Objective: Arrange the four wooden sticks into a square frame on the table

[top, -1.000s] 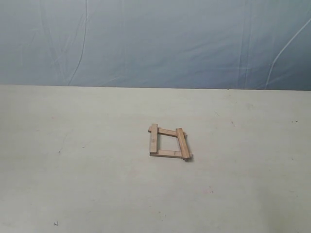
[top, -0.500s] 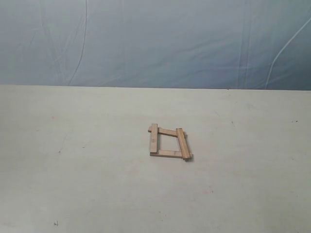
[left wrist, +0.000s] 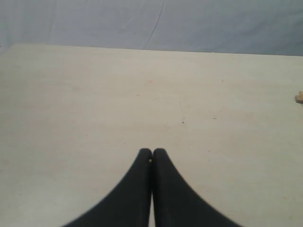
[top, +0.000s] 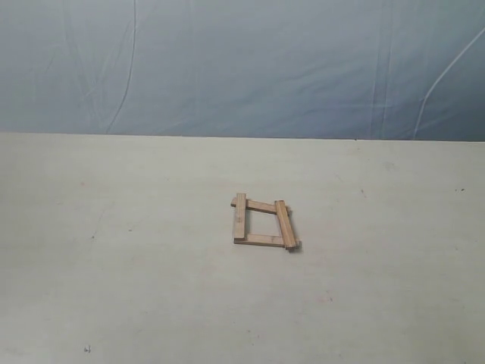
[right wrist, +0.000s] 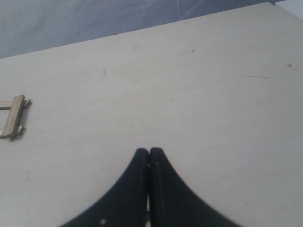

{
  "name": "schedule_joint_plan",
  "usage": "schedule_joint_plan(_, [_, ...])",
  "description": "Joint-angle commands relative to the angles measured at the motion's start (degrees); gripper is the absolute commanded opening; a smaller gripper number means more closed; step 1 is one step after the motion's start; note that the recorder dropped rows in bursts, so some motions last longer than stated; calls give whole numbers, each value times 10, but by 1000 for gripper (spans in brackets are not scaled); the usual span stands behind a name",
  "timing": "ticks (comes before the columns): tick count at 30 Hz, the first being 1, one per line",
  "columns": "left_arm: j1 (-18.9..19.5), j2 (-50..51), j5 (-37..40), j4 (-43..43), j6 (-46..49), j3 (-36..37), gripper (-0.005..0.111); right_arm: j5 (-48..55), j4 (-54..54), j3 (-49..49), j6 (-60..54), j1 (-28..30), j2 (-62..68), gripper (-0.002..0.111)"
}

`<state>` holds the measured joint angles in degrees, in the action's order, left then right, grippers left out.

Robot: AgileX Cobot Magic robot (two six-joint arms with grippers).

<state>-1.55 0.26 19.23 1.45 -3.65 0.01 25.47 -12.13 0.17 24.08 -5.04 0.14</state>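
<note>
The four wooden sticks lie joined as a small rough square frame near the middle of the table, corners overlapping, the far stick slanted. One side of the frame shows at the edge of the right wrist view, and a stick tip at the edge of the left wrist view. My left gripper is shut with nothing in it, over bare table well away from the frame. My right gripper is shut and empty too, also apart from the frame. Neither arm appears in the exterior view.
A wrinkled blue-grey backdrop hangs behind the table's far edge. The pale tabletop carries only faint specks and scuffs around the frame.
</note>
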Motion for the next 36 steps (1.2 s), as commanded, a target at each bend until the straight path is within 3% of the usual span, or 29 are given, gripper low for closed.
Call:
schedule_joint_plan(1, [-3, -3, -4, -3, -3, 0, 0, -8, -6, -2, 1, 4, -1, -1])
schedule_joint_plan(36, [-3, -3, -22, 10, -3, 0, 0, -8, -6, -2, 0, 4, -1, -1])
